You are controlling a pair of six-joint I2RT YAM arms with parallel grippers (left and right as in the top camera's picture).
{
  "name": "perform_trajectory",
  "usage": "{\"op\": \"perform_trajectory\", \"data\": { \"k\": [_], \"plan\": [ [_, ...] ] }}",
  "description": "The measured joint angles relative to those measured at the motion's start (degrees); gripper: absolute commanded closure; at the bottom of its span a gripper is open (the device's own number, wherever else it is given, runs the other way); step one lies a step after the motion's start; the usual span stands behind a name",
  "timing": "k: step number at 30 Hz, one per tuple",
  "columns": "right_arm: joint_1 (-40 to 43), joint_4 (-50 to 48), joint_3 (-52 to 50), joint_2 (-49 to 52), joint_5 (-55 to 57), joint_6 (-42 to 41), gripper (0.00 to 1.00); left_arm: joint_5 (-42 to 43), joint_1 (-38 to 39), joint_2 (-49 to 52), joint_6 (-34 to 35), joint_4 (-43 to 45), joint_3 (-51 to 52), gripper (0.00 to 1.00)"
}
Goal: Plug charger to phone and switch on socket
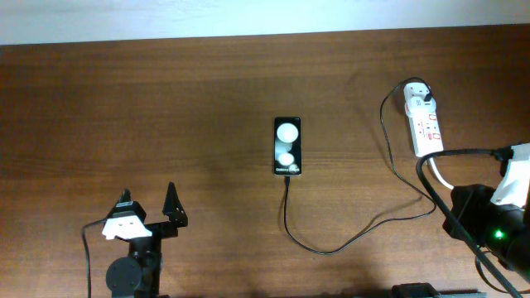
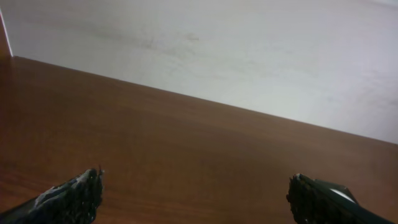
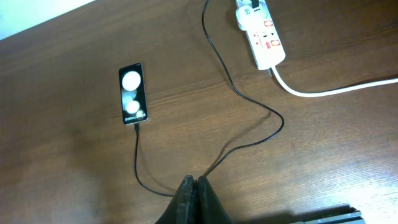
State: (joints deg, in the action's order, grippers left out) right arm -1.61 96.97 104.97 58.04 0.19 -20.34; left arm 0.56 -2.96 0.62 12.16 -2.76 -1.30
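Observation:
The black phone [image 1: 287,146] lies in the middle of the table, its face lit with two white circles; it also shows in the right wrist view [image 3: 133,93]. The thin black charger cable [image 1: 331,248] runs from the phone's near edge, loops forward and right, then goes back to a white adapter [image 1: 423,99] seated in the far end of the white socket strip [image 1: 427,131]. The strip [image 3: 266,38] has red switch marks. My left gripper [image 1: 149,207] is open and empty at the front left. My right gripper [image 3: 194,182] is shut, held above the cable loop.
The strip's thick white cord [image 3: 336,91] curves off to the right edge. My right arm [image 1: 493,223] sits at the front right, near the cord. The left wrist view shows only bare brown table [image 2: 186,143] and a white wall [image 2: 249,50].

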Motion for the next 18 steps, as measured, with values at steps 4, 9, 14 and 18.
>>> {"op": "perform_trajectory", "data": {
  "k": [4,9,14,18],
  "plan": [
    [0.00,0.00,0.00,0.02,0.04,0.48,0.51,-0.02,0.00,0.02,-0.63,-2.34,0.20,0.01],
    [0.00,0.00,0.00,0.02,0.22,0.87,0.41,-0.02,0.00,0.02,-0.63,-2.34,0.20,0.01],
    [0.00,0.00,0.00,0.02,0.37,0.83,0.01,-0.02,0.00,0.00,-0.63,-2.14,0.24,0.01],
    [0.00,0.00,0.00,0.02,0.24,0.96,0.01,-0.02,0.00,0.00,-0.63,-2.14,0.24,0.01]
  ]
}}
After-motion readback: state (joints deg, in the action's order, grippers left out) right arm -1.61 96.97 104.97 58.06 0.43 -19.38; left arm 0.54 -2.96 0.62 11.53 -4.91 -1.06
